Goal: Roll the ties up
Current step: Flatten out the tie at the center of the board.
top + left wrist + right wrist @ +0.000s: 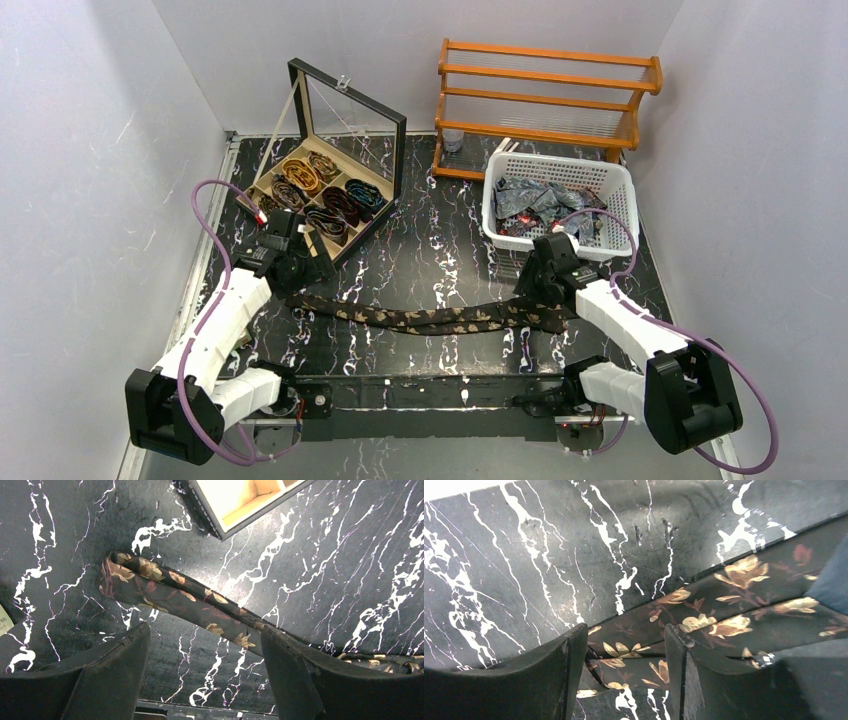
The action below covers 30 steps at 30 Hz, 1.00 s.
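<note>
- Starting the roll: dark gold-flowered tie [430,318] lies stretched across the desk [440,250].
- Left jaws open above its left end; right jaws parted, straddling it, nothing gripped.
- Next: pinch one end, coil.

Bright, even overhead light, with soft glare on the table [225,577].

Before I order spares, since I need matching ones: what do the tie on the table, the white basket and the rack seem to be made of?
The tie: woven fabric, perhaps silk or polyester; limp folds, faint sheen, gold flowers on dark ground. The basket: white plastic, going by its moulded lattice walls. The rack: wood, glossy orange-brown varnish, judging by its reflecting rails.
</note>
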### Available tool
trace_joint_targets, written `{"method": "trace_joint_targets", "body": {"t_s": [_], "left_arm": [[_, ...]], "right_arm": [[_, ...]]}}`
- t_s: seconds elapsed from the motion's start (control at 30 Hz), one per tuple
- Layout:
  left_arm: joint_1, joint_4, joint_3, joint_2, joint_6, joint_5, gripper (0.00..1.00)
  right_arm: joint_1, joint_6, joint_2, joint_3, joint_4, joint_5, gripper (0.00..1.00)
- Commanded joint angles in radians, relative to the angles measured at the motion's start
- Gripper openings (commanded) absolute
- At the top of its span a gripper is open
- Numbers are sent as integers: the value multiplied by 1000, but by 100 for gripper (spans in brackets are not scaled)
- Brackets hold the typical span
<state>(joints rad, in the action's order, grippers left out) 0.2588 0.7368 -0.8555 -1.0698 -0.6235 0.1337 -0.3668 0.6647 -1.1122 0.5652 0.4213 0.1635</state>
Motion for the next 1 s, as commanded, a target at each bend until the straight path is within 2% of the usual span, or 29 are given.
{"method": "trace_joint_targets", "body": {"t_s": [0.0, 0.13, 0.3, 0.43, 0.63, 0.8, 0.97], "left_arm": [[-3, 12, 3, 32, 7, -9, 79], [-4, 9, -5, 25, 8, -14, 79], [-4, 11, -18, 26, 11, -20, 79], [-3, 18, -23, 32, 11, -16, 79], [-4, 25, -25, 37, 11, -13, 79], [-3, 31, -26, 39, 10, -7, 79], [-4, 33, -23, 42, 10, -2, 79]], "right_arm": [[3, 68, -3, 110, 206, 115, 67], [3, 222, 50, 107, 297, 90, 75], [3, 386, 99, 35, 365, 75, 66], [2, 411, 106, -22, 319, 94, 60], [3, 421, 30, -38, 290, 83, 56], [2, 418, 32, -42, 295, 91, 29], [3, 379, 77, 10, 329, 107, 19]]}}
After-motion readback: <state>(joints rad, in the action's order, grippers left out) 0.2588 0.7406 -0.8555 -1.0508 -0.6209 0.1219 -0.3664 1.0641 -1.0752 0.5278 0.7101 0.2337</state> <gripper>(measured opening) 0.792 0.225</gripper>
